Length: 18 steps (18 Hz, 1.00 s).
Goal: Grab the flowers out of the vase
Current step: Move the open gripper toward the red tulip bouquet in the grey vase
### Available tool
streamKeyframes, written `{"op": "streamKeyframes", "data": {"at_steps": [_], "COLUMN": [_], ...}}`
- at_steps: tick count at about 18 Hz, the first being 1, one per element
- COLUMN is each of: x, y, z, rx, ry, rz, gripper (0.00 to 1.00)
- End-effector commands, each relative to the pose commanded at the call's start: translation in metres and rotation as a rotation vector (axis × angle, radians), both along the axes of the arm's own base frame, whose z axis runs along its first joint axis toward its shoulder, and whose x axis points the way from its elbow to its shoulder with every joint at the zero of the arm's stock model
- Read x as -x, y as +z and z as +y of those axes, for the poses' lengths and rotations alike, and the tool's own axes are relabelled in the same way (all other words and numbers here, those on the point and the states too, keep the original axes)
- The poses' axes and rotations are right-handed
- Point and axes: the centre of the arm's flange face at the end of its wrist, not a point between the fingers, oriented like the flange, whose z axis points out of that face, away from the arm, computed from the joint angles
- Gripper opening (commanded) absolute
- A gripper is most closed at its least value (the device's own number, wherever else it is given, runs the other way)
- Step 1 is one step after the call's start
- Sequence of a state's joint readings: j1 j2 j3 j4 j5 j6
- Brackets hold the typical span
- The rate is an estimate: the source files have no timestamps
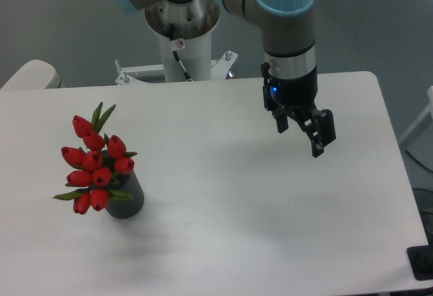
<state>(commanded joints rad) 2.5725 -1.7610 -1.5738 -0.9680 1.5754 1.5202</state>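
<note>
1. Hanging above the table [223, 242] towards its 2 o'clock side, my gripper [303, 132] has its two fingers spread apart with nothing between them; it is released and carries no load.

2. The flowers [95, 164] stand well apart from me, out at about 9 o'clock from where my fingers hang, near the table's left side. They are red tulips with green leaves, and their heads lean up and away towards 11 o'clock.

3. The vase [127, 200] sits under them, a short dark cylinder. The blooms hide most of its mouth, and I cannot see the stems inside it at all.

4. The step in hand, as I judge it, is the approach: I have not yet reached the bunch, so nothing of the pick is done.

5. To do it well, I think I should travel across at height first, then come down beside the heads, not through them, since they look easy to crush or knock.

6. I would aim my fingers at the stems just above the vase rim, low under the blooms, with my opening set across the bunch.

7. I would close gently and lift along the lean of the stems, because a sideways pull could tip the vase.
</note>
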Motion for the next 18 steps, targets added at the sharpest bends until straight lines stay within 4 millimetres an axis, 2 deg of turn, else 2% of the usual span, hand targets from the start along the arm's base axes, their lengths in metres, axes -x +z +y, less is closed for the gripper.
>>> {"op": "streamKeyframes", "data": {"at_steps": [5, 9, 13, 18], "x": [-0.002, -0.005, -0.019, -0.03], "y": [-0.004, -0.01, -0.02, -0.032], "z": [0.001, 0.001, -0.002, 0.0], "rx": [-0.008, -0.09, -0.162, -0.229], "ry": [-0.011, -0.032, -0.038, 0.04], "rz": [-0.012, -0.082, -0.162, -0.257], "gripper": [1.0, 1.0, 1.0, 1.0]}}
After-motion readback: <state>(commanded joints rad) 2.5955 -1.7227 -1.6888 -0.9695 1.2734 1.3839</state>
